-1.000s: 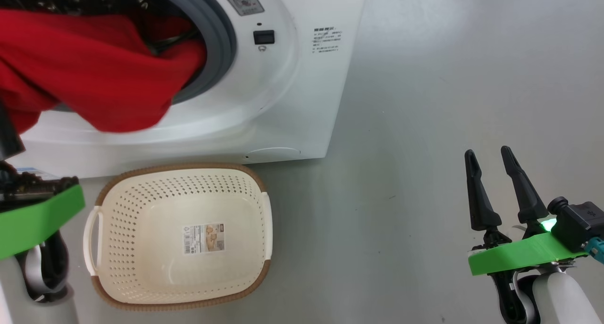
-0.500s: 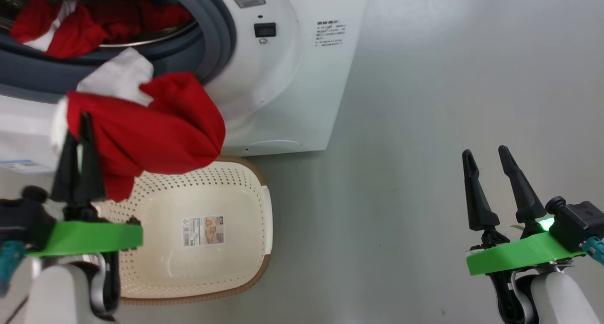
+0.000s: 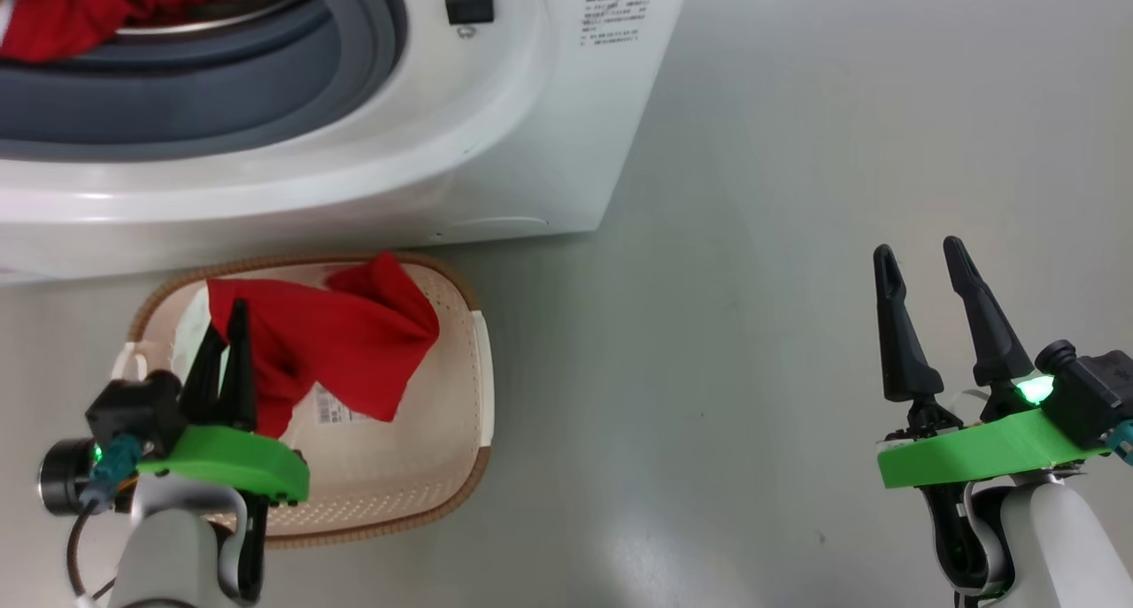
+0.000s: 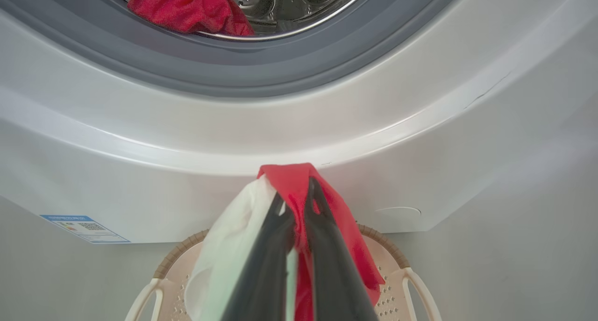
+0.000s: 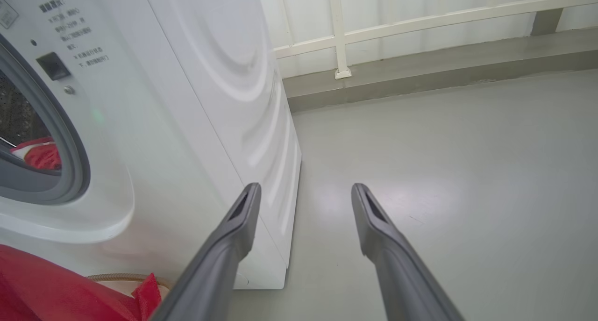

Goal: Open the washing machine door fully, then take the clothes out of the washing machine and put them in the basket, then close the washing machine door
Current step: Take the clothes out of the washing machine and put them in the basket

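floor (image 3: 797, 236): grey and glossy; it carries the washer and the basket
washer (image 3: 496, 148): white front-loader at the upper left of the head view, its round mouth uncovered; in the left wrist view its curved front (image 4: 299, 139) rises just behind the basket; the right wrist view shows its ribbed side wall (image 5: 210, 101)
gasket (image 3: 221, 103): grey rubber ring around the mouth
drum (image 4: 289, 3): perforated steel; a heap of red cloth (image 4: 187, 8) lies at its front lip, also seen from the head (image 3: 62, 11) and the right wrist (image 5: 42, 155)
basket (image 3: 443, 449): cream, perforated, brown rim; it stands on the floor just in front of the washer, on the robot's left
clothes (image 3: 345, 342): red cloth with a white part; it hangs from the left gripper over the basket, draping down inside the rim; whether it touches the bottom cannot be told
right gripper (image 3: 919, 250): over bare floor, well apart from the basket; fingers spread wide with nothing between them (image 5: 306, 188)
left gripper (image 3: 227, 320): over the basket's near-left part; fingers clenched on the clothes, red and white folds bunched about the tips (image 4: 296, 192)
sticker (image 3: 329, 406): on the basket bottom, partly covered by the clothes
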### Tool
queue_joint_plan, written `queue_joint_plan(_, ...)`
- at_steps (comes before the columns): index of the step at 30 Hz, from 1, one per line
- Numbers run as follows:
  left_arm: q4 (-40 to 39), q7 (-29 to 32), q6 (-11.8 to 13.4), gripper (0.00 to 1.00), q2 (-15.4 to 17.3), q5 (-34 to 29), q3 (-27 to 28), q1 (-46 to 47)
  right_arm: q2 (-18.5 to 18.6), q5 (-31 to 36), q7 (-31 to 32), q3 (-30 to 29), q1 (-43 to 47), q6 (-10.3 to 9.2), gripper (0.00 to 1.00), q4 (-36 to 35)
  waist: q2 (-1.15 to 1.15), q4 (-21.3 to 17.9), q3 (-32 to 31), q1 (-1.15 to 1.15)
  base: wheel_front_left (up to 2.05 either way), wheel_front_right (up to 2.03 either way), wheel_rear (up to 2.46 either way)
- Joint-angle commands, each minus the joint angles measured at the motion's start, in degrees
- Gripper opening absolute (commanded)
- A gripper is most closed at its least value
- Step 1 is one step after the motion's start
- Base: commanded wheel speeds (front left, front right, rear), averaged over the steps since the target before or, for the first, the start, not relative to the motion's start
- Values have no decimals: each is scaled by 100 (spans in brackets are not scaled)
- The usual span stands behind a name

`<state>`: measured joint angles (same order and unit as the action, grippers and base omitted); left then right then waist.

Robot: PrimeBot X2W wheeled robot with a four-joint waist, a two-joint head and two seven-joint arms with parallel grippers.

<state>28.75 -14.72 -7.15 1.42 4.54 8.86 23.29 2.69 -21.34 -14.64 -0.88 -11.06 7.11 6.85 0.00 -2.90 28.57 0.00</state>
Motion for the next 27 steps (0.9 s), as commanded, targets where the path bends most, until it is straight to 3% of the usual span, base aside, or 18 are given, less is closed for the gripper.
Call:
queue_joint_plan(1, -10, -28, -9, 0, 146, -48, 121, 120, 19, -31, -36, 133, -93, 37, 100, -163, 0, -64, 226, 0, 0, 0, 0)
queue_joint_plan(13, 1510, -28, -18, 0, 257, -241, -17, 1098, 19, -32, -36, 72, -389, 37, 100, -351, 0, -113, 1108, 0, 0, 0, 0)
queue_joint_plan(27, 2830, -28, -21, 0, 369, -276, -197, 1890, 19, -15, -36, -22, -574, 37, 100, -446, 0, -64, 1565, 0, 0, 0, 0)
